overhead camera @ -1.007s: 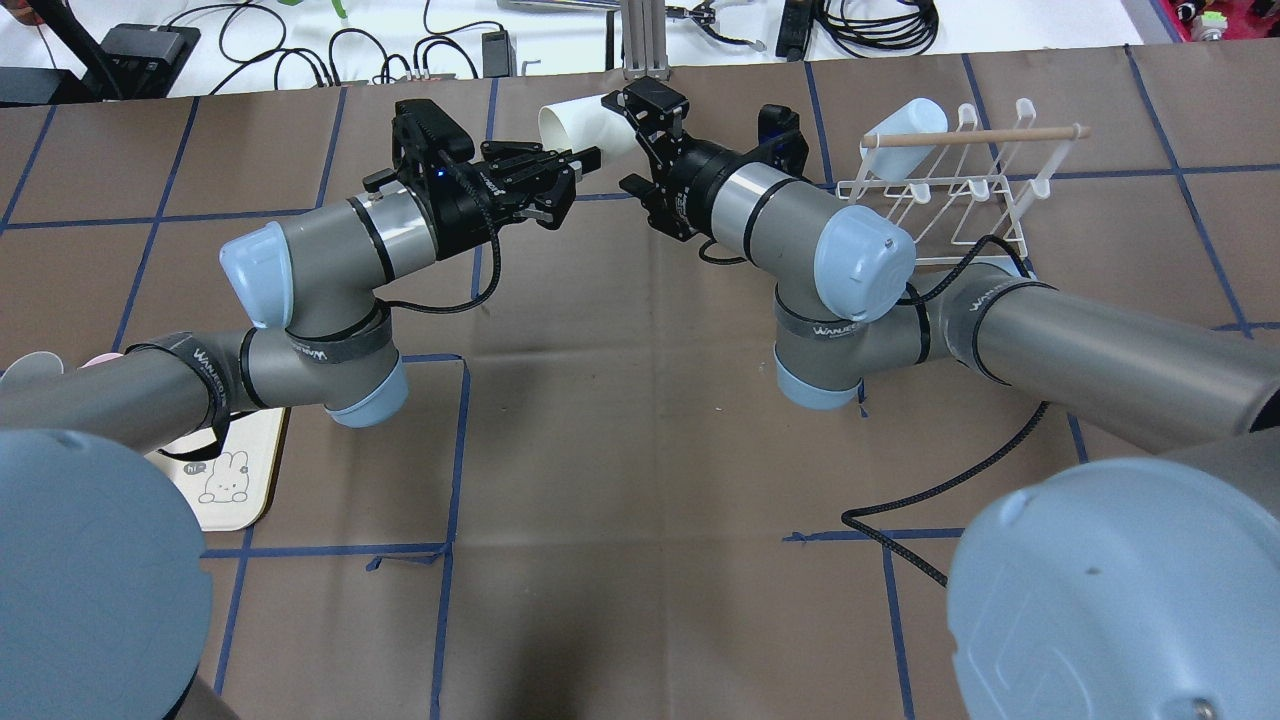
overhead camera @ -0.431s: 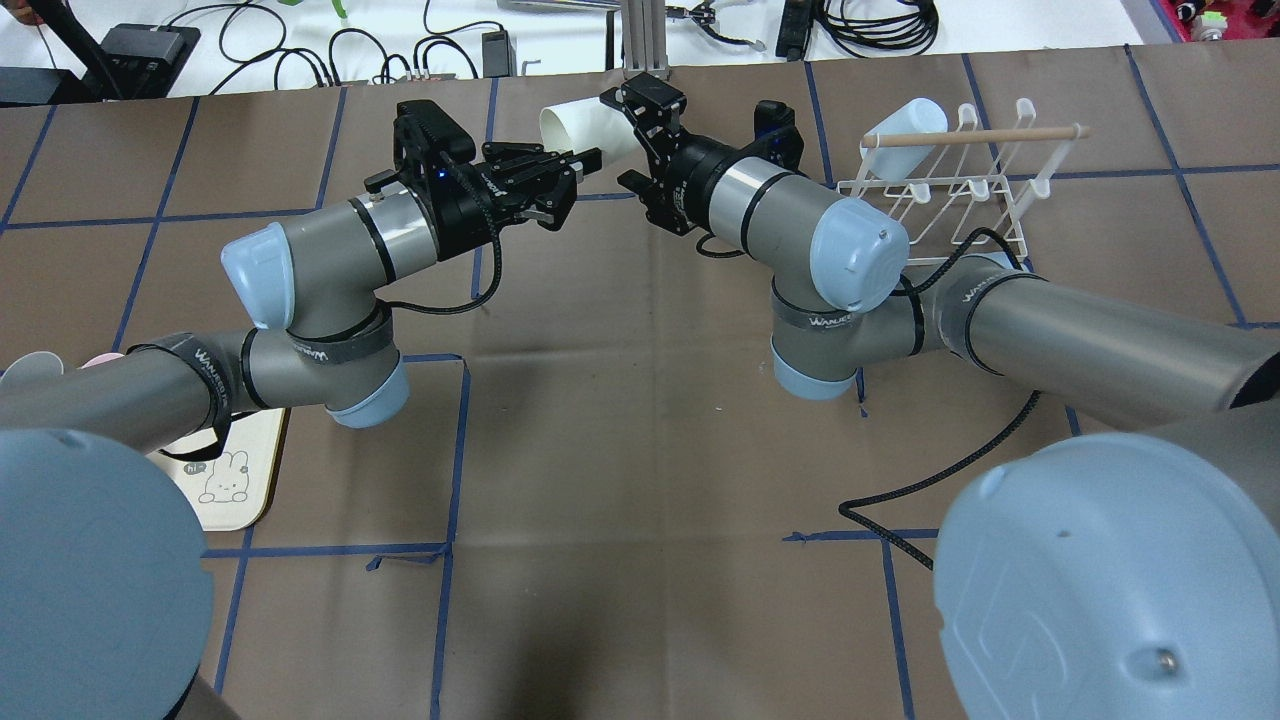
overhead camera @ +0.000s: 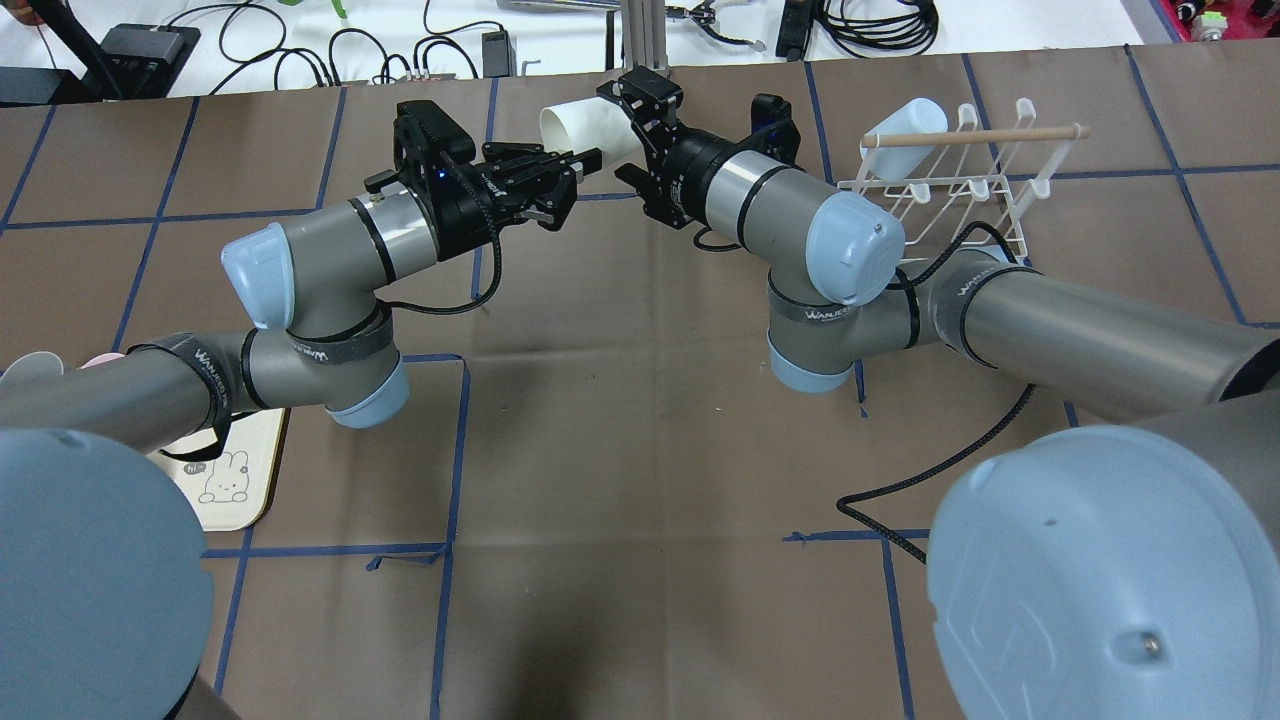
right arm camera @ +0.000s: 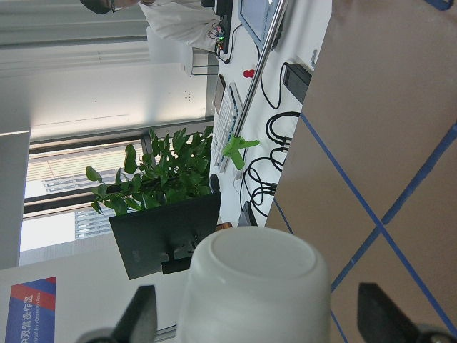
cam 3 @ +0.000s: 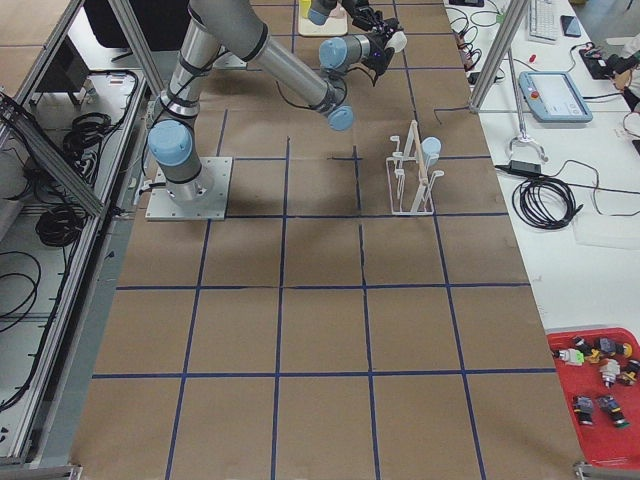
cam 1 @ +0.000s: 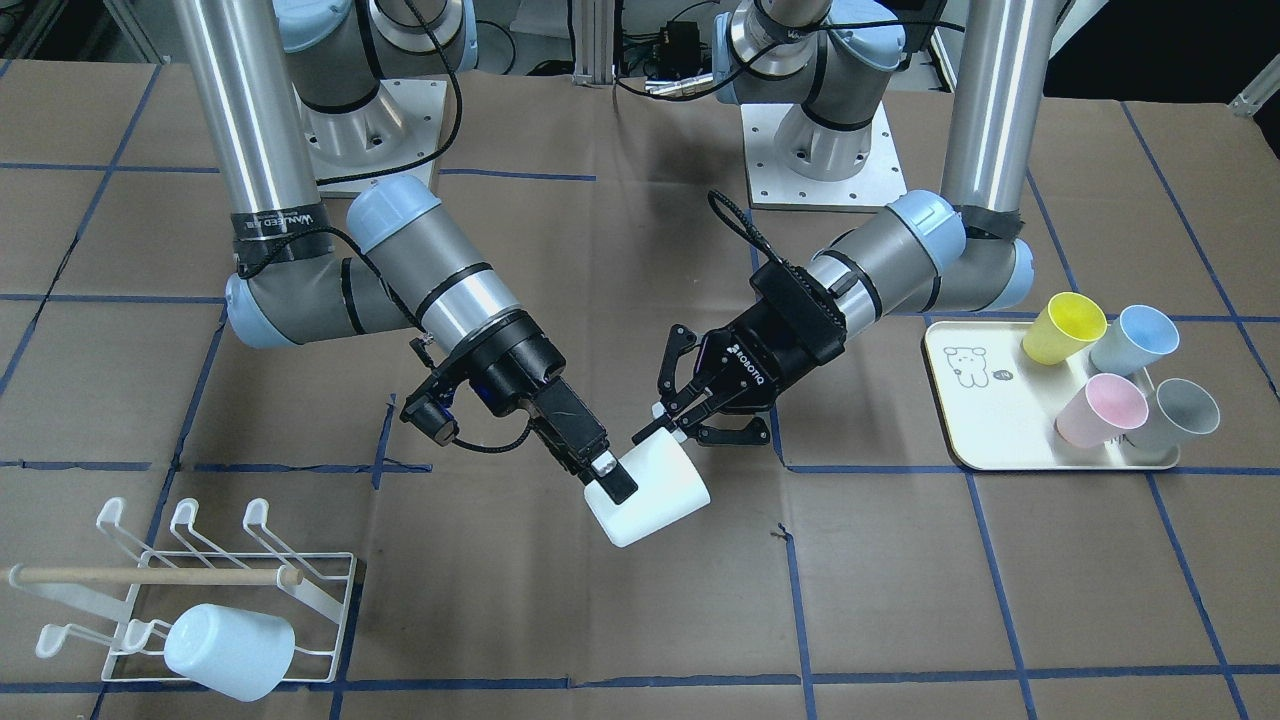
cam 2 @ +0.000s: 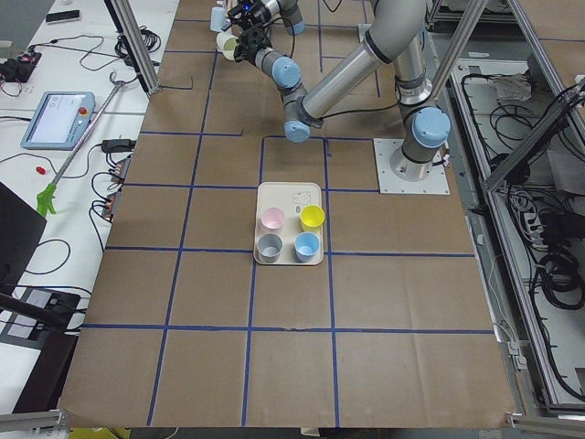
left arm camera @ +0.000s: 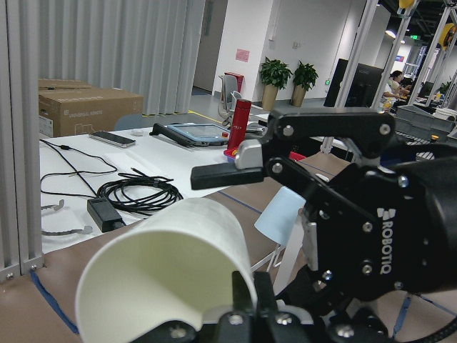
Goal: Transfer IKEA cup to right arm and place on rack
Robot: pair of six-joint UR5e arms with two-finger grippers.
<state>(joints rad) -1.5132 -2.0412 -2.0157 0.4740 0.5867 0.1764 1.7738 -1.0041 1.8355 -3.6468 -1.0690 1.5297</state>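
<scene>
One white cup [cam 1: 655, 500], one rack [cam 1: 150, 576], four-cup tray [cam 1: 1000, 420]

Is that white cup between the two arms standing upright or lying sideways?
Sideways: the white cup hangs in the air, mouth toward the left gripper, base toward the right gripper.

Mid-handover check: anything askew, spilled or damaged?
Nothing stands out. The left gripper pinches the rim of the white plastic cup; the open right gripper straddles its base. A light blue cup sits tilted on the white wire rack, and four coloured cups stand on the cream tray.
</scene>
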